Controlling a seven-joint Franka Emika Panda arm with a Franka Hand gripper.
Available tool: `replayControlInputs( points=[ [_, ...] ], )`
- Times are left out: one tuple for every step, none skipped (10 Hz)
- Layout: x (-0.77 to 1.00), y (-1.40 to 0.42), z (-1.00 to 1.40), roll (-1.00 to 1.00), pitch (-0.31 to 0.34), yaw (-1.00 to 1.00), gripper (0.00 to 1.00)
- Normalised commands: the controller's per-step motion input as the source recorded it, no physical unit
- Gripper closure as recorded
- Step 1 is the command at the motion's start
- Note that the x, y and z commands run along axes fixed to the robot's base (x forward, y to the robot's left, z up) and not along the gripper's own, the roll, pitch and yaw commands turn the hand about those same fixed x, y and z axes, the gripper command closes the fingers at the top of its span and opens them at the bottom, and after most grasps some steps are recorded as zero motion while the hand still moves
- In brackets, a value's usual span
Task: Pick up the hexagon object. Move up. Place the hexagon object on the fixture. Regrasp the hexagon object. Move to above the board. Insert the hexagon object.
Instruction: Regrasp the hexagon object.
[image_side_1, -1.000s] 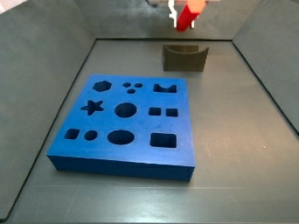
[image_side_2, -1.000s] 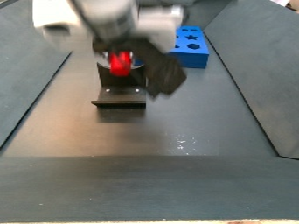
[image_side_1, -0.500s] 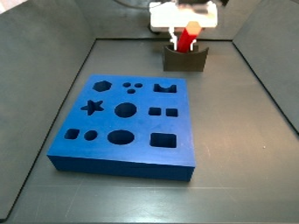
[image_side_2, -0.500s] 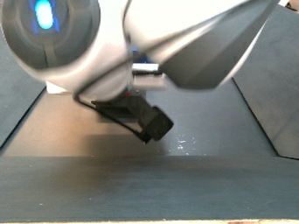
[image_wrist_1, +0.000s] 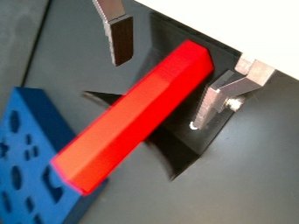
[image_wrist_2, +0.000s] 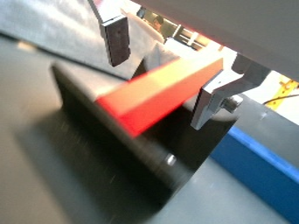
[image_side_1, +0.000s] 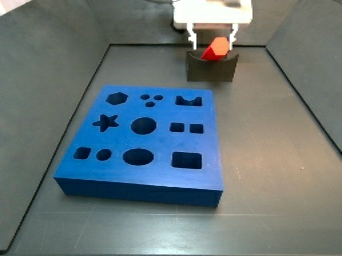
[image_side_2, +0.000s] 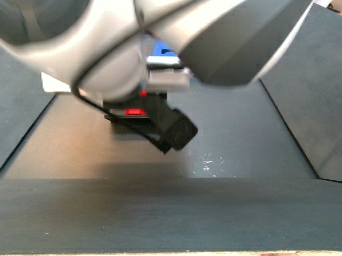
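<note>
The tool (image_wrist_1: 176, 74) is low over the fixture (image_side_1: 211, 68) at the far end of the floor, beyond the board (image_side_1: 144, 132). The red peg (image_wrist_1: 138, 114) lies between the two fingers (image_wrist_1: 117, 39), and in both wrist views a gap shows on each side of it: the dark pad of one finger stands apart from the peg, and the silver plate of the other one is close beside it, maybe touching. So I judge the tool is released, or nearly so, and the peg rests on the fixture and is not carried.

The important relation is the long axis of the peg. It runs across the line between the fingers and points down and away from the tool, tilted, not flat and not upright. In a wrist view its upper end (image_wrist_2: 140, 109) leans out over the top edge of the dark block. A new grasp has to take the peg by its sides in this tilted position, so the fingers need only to close where they are or slide along the axis.

The wrist views show the gaps and the tilt. In a side view only the red top (image_side_1: 215, 45) is seen under the white tool body, and the distance to the board is clear. In the other side view the arm (image_side_2: 160, 40) hides almost all; a small piece of red (image_side_2: 134, 111) is visible.
</note>
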Motion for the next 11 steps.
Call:
replayControlInputs(
  points=[
    [-0.03,0.01,1.0,0.03,0.065,-0.01,0.0],
    [-0.03,0.01,0.91,0.03,0.068,-0.01,0.0],
    [-0.03,0.01,0.73,0.03,0.07,-0.02,0.0],
    [-0.03,0.01,0.47,0.04,0.071,-0.03,0.0],
    [-0.03,0.0,0.22,0.05,0.069,-0.03,0.0],
    [-0.01,-1.0,0.88,1.0,0.064,0.02,0.0],
    [-0.01,-1.0,0.84,1.0,0.063,0.02,0.0],
    [-0.03,-1.0,0.83,1.0,0.054,0.02,0.0],
    [-0.05,-1.0,0.79,1.0,0.045,0.02,0.0],
    [-0.06,-1.0,0.72,1.0,0.04,0.02,0.0],
    [-0.05,-1.0,0.6,1.0,0.039,0.02,0.0]
  ],
)
